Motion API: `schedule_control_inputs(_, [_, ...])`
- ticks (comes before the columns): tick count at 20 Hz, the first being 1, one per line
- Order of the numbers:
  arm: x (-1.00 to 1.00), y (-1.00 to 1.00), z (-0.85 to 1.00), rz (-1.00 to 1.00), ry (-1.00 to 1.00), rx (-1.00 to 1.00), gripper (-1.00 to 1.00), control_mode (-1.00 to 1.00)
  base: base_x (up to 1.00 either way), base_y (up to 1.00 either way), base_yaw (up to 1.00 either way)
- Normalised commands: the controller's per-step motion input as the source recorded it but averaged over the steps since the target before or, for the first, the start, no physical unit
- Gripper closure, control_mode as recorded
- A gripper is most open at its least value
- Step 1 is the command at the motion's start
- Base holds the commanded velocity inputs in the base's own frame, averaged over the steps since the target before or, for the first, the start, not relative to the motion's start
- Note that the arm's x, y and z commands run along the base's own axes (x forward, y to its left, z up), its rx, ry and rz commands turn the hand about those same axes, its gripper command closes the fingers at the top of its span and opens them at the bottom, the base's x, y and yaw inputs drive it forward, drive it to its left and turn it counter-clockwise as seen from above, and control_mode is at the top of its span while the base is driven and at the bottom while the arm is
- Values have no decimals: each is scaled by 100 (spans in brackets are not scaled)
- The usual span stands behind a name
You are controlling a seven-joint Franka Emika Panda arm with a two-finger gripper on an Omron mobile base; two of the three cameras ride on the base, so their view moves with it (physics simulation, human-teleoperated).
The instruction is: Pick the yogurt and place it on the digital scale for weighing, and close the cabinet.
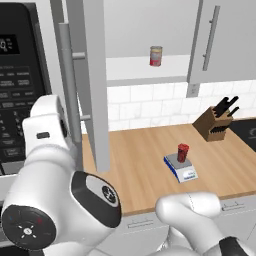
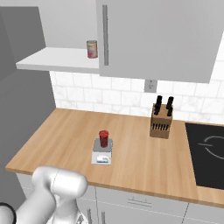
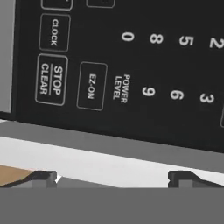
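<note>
A wooden counter (image 1: 150, 155) under wall cabinets; the yogurt (image 1: 183, 152) stands upright on the digital scale (image 1: 181, 168) mid-counter; the cabinet (image 1: 92, 75) door hangs open, likely light, pushable near its handle; end effector (image 3: 112, 179) spread wide, empty, facing the microwave (image 3: 131, 65).

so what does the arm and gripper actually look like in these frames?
The arm is glossy white with rounded links, dark joint caps, and a black end disc bearing small white and red marks. The gripper shows two small dark grey finger tips. No cables visible.

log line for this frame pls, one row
yogurt: upright on digital scale | cabinet: left door open | end effector: open, facing microwave keypad | remaining: close cabinet
</note>
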Motion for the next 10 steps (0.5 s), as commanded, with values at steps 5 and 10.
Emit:
schedule_control_inputs(5, [100,-36,-53,5,8,1,-100,-100,0,0,0])
schedule_control_inputs(10, [92,-77,-33,1,15,5,-100,-100,0,0,0])
